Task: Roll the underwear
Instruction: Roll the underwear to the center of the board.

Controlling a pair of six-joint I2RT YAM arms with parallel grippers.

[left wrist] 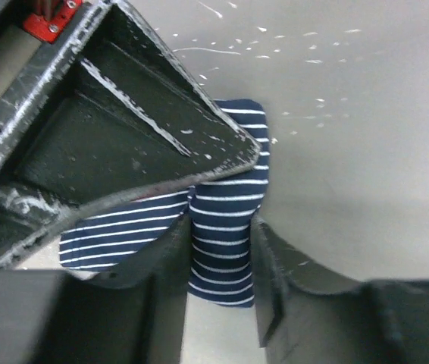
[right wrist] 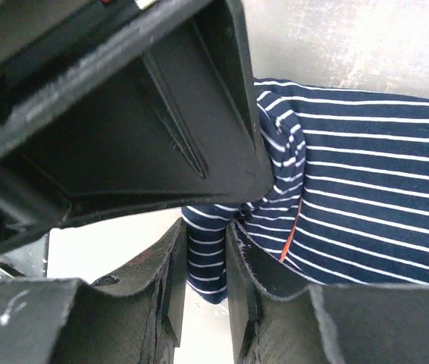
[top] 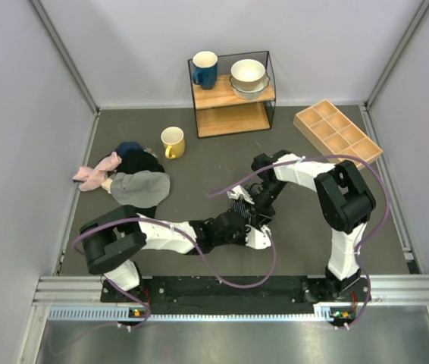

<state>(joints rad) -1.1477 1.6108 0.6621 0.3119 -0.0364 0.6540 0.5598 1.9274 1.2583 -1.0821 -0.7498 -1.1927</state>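
The underwear (left wrist: 230,189), navy with thin white stripes, lies on the grey table. In the right wrist view it spreads to the right (right wrist: 366,197) and shows a thin red line. My left gripper (left wrist: 220,231) is closing on a narrow fold of it. My right gripper (right wrist: 205,246) is shut on another fold at its edge. In the top view the two grippers meet tip to tip, the left one (top: 243,229) and the right one (top: 258,212), and they hide nearly all of the underwear. Each wrist view shows the other gripper's dark body close above.
A pile of pink (top: 93,173), grey (top: 139,187) and dark cloths lies at the left. A yellow mug (top: 173,142) stands behind it. A wire shelf (top: 233,95) with a blue mug and bowls stands at the back, and a wooden divided tray (top: 337,133) at the back right.
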